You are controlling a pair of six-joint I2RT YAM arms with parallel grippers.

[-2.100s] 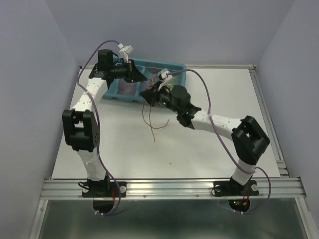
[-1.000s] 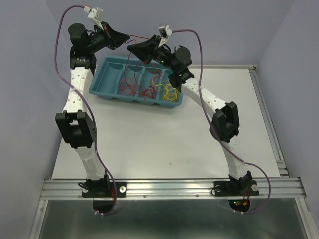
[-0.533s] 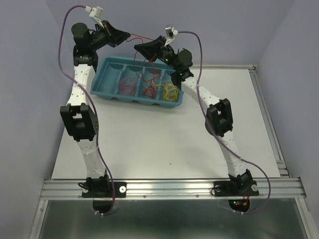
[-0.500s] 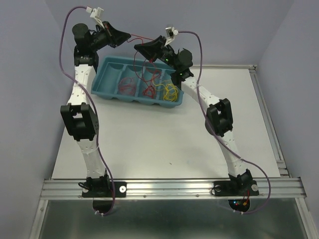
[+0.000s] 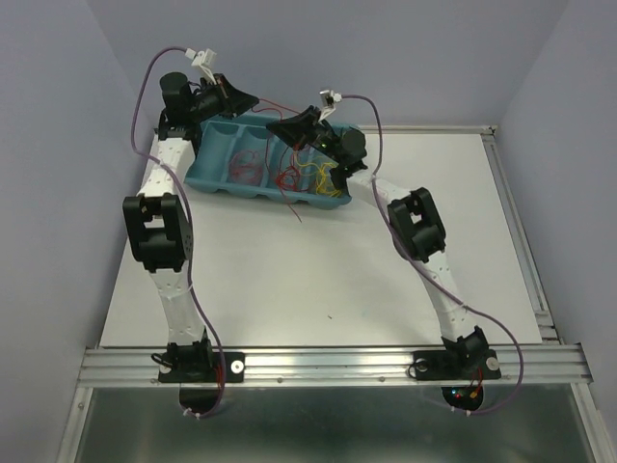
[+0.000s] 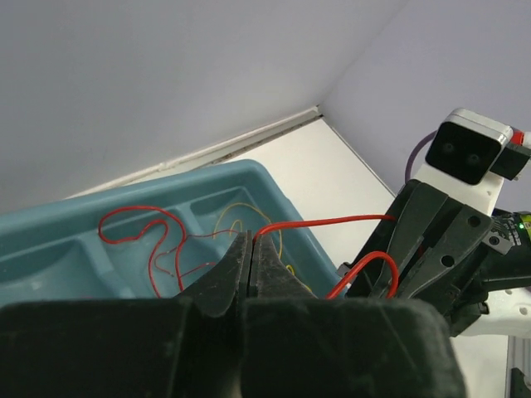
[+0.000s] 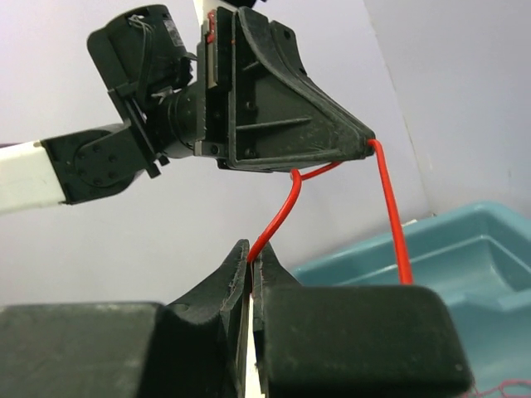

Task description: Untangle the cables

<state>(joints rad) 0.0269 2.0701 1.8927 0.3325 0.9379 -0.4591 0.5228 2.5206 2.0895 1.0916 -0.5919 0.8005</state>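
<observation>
Left wrist view: tray (image 6: 50,249) cut off at edge (cables (image 5: 288,179) overhead too thin to trace).

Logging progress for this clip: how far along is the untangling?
Not done yet: a yellow cable and a dark red bundle lie in separate compartments of the teal tray. In hand: left tool and right tool, both shut, pinch one red cable between them above the tray. Left: a red strand hangs over the tray's near rim, and red loops lie beside the yellow.

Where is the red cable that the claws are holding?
Top view, just left of centre: the red cable spans between the left claw and right claw, in the air above the teal tray.
</observation>
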